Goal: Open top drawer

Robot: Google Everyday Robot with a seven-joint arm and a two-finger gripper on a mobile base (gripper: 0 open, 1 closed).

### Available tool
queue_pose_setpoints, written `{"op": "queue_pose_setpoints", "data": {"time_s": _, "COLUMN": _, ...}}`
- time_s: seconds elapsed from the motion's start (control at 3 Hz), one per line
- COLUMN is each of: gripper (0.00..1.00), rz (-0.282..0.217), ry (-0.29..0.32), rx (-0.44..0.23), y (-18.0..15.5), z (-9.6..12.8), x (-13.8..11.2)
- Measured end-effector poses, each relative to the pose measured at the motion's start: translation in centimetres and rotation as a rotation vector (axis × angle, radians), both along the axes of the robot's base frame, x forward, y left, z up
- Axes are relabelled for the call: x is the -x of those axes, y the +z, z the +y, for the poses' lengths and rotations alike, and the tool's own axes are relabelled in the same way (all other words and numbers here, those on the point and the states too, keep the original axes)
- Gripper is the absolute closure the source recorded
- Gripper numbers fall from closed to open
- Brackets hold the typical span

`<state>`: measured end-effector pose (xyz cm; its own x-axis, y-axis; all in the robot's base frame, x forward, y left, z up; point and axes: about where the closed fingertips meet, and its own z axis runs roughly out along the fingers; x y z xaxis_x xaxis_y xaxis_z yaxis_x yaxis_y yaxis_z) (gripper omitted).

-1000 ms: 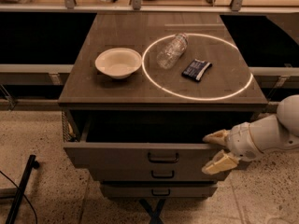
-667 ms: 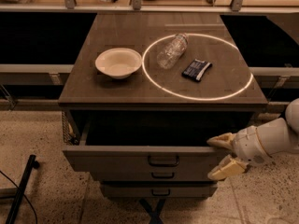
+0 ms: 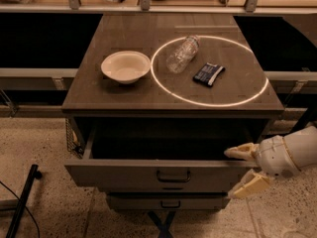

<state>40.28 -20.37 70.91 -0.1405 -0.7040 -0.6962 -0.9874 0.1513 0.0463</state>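
The top drawer [image 3: 124, 175] of the grey-brown cabinet stands pulled out, its dark inside showing, with a dark bail handle [image 3: 173, 176] at the centre of its front. My gripper [image 3: 241, 171] is at the drawer's right front corner, beside it. Its two cream fingers [image 3: 241, 151] are spread apart and hold nothing.
On the cabinet top [image 3: 94, 90] are a white bowl [image 3: 126, 67], a clear plastic bottle [image 3: 182, 53] lying on its side and a dark snack packet [image 3: 208, 74], the last two inside a projected light ring. A lower drawer [image 3: 168, 202] is shut. A black pole [image 3: 22, 202] lies on the floor at left.
My gripper has drawn back to the right, but is still at the drawer front's right end. The drawer stays pulled out.
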Motion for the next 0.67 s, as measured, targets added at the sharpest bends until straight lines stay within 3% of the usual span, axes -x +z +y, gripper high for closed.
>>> {"op": "queue_pose_setpoints", "data": {"time_s": 0.33, "gripper": 0.04, "rz": -0.024, "ry": 0.010, "rx": -0.040, "y": 0.9, "z": 1.1, "x": -0.4}}
{"op": "queue_pose_setpoints", "data": {"time_s": 0.67, "gripper": 0.00, "rz": -0.064, "ry": -0.003, "rx": -0.085, "y": 2.1, "z": 2.8, "x": -2.0}}
